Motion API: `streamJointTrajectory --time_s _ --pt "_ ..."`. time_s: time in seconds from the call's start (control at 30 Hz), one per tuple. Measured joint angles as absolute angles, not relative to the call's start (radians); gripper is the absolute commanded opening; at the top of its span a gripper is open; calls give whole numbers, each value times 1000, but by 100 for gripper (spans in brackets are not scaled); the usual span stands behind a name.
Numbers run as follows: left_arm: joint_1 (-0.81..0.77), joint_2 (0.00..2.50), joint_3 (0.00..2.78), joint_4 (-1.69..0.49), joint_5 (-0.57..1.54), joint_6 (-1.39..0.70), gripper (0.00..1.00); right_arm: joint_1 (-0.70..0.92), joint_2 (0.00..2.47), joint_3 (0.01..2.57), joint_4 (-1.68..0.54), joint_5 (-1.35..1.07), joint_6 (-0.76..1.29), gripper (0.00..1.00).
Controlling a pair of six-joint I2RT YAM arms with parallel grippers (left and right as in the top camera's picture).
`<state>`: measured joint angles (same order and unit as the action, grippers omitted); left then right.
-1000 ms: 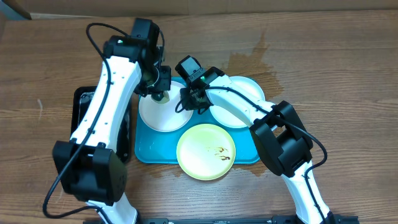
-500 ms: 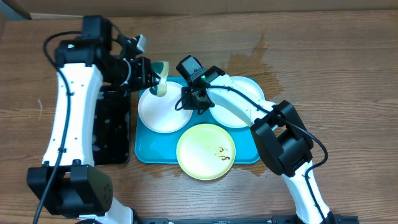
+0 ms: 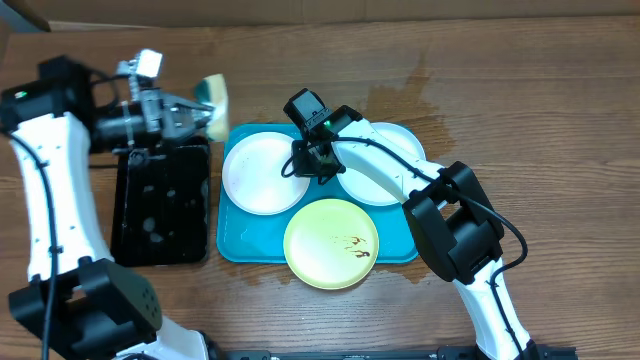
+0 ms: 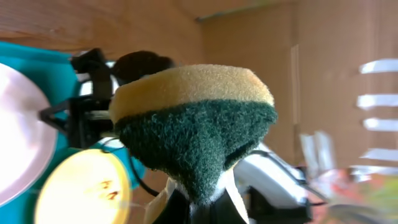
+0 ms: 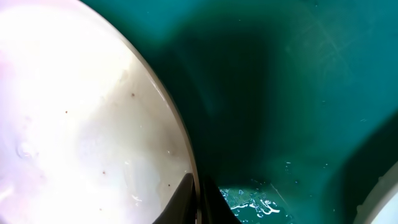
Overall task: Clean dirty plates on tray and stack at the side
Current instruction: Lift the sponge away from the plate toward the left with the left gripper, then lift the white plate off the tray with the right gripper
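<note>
Left end effector [image 3: 199, 109] closed on a yellow-and-green sponge [image 3: 213, 94], just beyond the black tray's [image 3: 160, 215] far corner; right end effector [image 3: 307, 164] pinched on the left white plate's [image 3: 258, 178] rim; that plate, a second white plate [image 3: 392, 170] and the smeared yellow-green plate [image 3: 325, 235] lie on the blue tray [image 3: 233, 242] on the tabletop [image 3: 530, 110].

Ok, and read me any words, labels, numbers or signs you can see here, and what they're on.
None can be read in any view.
The sponge, the white plate nearest it, the yellow-green plate, the turquoise tray and the black tray carry no print.
White bars at the right of the left wrist view: too blurred to read.
</note>
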<state>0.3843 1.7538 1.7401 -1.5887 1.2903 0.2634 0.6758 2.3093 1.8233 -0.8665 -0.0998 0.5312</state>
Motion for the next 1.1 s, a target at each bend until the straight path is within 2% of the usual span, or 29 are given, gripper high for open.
streamJointTrajectory --time_s 0.23,0.63,1.1 --pt "509 1752 1740 -1687 1422 412 4 675 2309 1824 -873 -101 531 4" --pt "492 1751 1740 -1687 1522 441 4 676 2310 1839 -892 -101 522 4" --pt "525 1734 1740 -1687 1542 440 4 676 2317 2099 -1132 -60 471 4"
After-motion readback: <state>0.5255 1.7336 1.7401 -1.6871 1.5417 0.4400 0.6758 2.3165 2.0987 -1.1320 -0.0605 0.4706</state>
